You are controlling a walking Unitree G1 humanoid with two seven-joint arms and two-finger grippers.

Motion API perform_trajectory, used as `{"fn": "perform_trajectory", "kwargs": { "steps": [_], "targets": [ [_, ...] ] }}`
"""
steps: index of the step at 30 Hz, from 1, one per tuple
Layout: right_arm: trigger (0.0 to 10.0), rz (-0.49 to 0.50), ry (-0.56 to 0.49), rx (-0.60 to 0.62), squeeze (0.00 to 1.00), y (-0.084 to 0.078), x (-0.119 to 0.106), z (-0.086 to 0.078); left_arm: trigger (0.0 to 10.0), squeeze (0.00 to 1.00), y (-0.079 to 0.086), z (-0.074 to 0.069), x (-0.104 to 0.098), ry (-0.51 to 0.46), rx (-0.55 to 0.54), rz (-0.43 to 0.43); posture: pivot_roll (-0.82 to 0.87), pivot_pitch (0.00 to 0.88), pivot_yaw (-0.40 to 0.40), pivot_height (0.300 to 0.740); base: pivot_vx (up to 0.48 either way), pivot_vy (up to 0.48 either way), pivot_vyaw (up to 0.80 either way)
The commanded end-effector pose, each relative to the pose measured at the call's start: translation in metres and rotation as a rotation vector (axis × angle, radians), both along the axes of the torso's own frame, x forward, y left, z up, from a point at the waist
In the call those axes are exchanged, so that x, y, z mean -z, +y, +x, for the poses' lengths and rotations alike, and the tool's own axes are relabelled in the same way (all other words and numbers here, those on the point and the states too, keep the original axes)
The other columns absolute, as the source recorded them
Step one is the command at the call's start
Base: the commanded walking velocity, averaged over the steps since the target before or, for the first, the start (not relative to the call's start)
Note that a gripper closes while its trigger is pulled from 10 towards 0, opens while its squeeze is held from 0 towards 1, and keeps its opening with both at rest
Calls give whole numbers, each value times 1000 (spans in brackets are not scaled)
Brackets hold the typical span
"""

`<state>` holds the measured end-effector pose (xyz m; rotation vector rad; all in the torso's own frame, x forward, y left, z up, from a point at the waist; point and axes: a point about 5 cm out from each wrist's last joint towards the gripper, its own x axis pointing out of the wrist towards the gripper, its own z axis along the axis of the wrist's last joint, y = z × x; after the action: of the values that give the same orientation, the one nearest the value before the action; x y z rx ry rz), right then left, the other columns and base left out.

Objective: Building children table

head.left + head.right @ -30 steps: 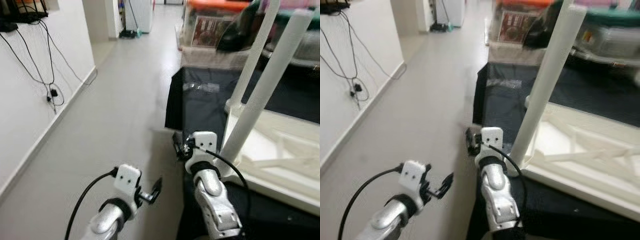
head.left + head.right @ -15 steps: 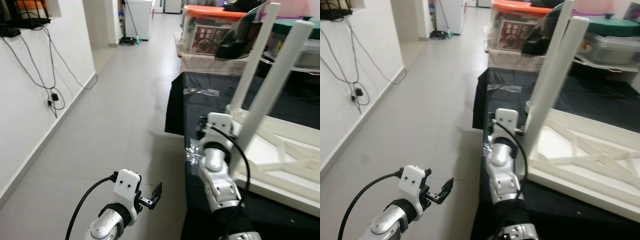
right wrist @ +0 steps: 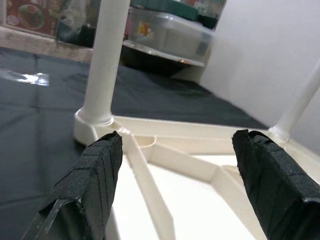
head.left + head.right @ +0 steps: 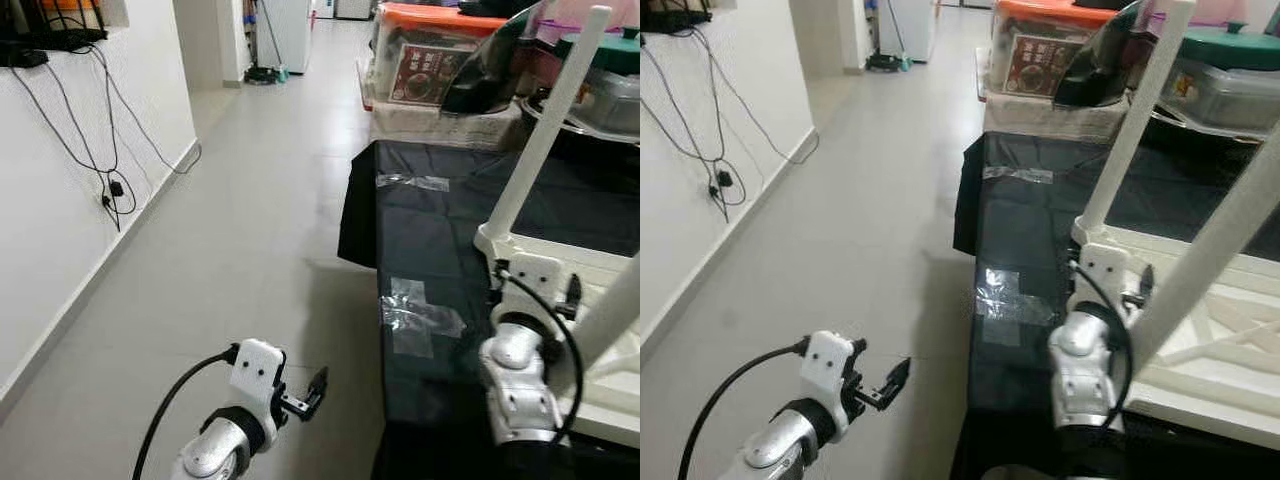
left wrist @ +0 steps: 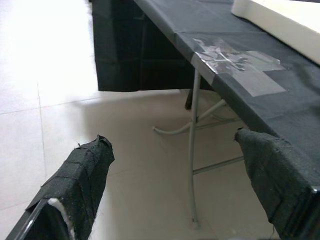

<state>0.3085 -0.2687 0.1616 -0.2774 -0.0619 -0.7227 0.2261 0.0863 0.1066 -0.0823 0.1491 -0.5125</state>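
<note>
On the black-draped surface (image 4: 430, 230) the inverted children's table (image 3: 190, 175) is seen with legs (image 4: 545, 130) fitted; right claw (image 3: 175, 175) and left claw (image 5: 170, 190) are held wide, empty.

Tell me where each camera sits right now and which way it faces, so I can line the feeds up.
Left and right eye views: on the head, looking forward and down the corridor; both silver arms show, left gripper over the floor, right gripper at the upturned white children's table.
Left wrist view: along its open fingers, toward the black-covered folding table and the clear tape on it.
Right wrist view: along its open fingers, at a white leg in its socket.
Shared: the white table appears in all of them.
</note>
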Motion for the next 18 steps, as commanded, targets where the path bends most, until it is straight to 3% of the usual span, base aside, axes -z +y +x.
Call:
{"fn": "perform_trajectory", "kwargs": {
  "steps": [1,3,5,7,11,12,14,15,18],
  "targets": [
    [10000,58,-12,1,0,-24,1,-3,10000,0,0,-2,1,14,6,-4,95,55,-58,740,0,0,0],
    [10000,84,-16,-82,0,-38,-5,5,10000,0,-1,-2,0,9,8,1,105,64,-65,740,0,0,0],
    [10000,82,-22,-110,0,-41,-8,7,10000,0,-1,-2,0,5,10,4,106,65,-67,740,0,0,0],
    [10000,29,-12,-101,0,-50,-17,10,10000,0,0,-2,0,5,7,8,104,69,-64,740,0,0,0],
    [10000,39,-5,-85,0,-57,-21,13,10000,0,0,-2,0,6,5,9,103,69,-64,740,0,0,0],
    [10000,71,3,-98,0,-55,-21,17,10000,0,0,-2,0,5,5,9,103,72,-62,740,0,0,0],
    [10000,147,17,-207,0,-33,-21,34,10000,0,0,-2,-1,8,8,8,103,83,-59,740,0,0,0],
    [10000,147,17,-207,0,-33,-21,34,10000,0,0,-2,-1,8,8,8,103,83,-59,740,0,0,0],
    [10000,180,37,-309,0,-2,-26,52,10000,0,-2,-5,-2,9,10,5,106,94,-61,740,0,0,0]
  ]
}}
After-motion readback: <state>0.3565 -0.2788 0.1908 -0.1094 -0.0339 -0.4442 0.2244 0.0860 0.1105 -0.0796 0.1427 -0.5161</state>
